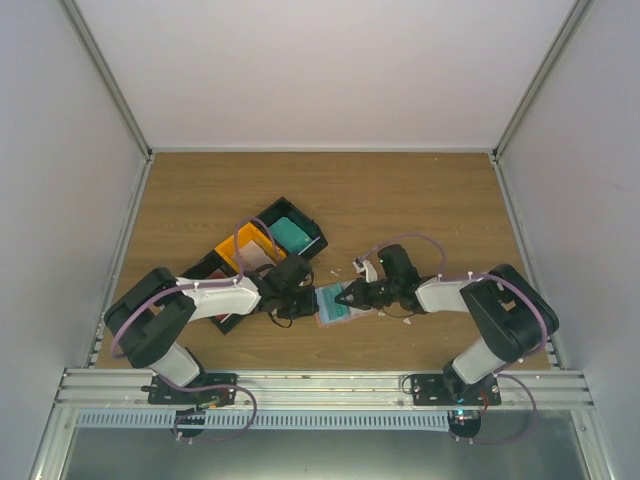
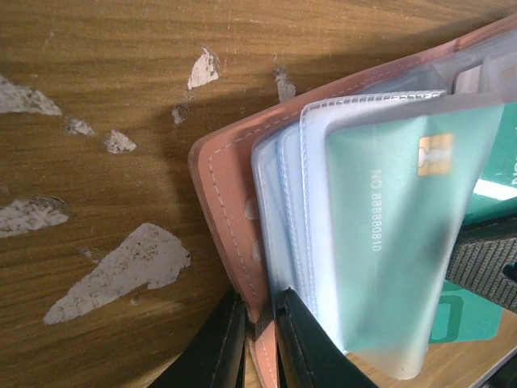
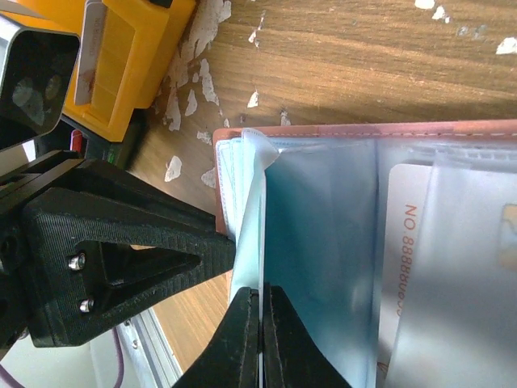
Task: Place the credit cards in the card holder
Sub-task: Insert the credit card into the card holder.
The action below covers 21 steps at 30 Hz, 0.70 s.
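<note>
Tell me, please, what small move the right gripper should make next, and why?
Probably open the right gripper and ease back: the teal card already looks seated behind the clear sleeve it pinches, while the left gripper clamps the card holder at its edge.

This is a robotics lab test cell, not a lived-in room. A wood-grain bench [image 1: 400, 190] is boxed in on three sides by plain white panels [image 1: 60, 150] held in aluminium framing [image 1: 320, 385]. The left arm [image 1: 215, 298] and the right arm [image 1: 445, 295] are bolted to that framing at the near edge, with purple cables [image 1: 420, 237] looped along them. An orange bin [image 1: 225, 248] and black bins [image 1: 306, 217], small plastic sorting trays, sit on the bench, and the wrist views show its veneer worn through in pale patches [image 2: 121, 271].
</note>
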Motion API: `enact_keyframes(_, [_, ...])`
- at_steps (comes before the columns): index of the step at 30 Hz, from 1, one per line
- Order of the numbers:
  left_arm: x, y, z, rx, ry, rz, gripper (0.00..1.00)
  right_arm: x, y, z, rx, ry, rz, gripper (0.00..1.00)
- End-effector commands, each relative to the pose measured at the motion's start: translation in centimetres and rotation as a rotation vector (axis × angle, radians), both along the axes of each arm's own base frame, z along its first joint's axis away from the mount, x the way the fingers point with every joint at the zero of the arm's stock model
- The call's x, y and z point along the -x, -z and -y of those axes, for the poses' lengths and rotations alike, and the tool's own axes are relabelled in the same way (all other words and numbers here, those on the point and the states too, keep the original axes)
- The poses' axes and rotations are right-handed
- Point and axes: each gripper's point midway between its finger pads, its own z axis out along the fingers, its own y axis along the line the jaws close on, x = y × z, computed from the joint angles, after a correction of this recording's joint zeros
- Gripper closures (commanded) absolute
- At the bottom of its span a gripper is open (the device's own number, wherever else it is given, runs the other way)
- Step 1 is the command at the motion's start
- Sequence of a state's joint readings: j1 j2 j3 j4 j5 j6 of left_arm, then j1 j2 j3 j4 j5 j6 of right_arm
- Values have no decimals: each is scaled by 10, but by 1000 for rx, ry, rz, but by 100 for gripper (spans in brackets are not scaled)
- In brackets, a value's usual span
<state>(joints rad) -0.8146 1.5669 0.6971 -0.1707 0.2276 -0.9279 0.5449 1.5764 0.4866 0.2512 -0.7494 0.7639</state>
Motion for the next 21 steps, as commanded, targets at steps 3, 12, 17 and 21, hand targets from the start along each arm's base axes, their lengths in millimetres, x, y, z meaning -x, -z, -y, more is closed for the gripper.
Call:
enact_keyframes(3, [2,0,-8,-41,-6,25,85,5,-2,-2,-18,-21,5,99])
enact_keyframes(12, [4,3,-6,-40,6,14,86,-2,7,7,76,21,26,71])
enact_keyframes(17, [3,3,-4,-35,10,15,86,-3,8,15,128,41,43,64])
enact_keyframes(21, [4,4,-3,-34,14,14,85,1,13,18,148,39,29,69])
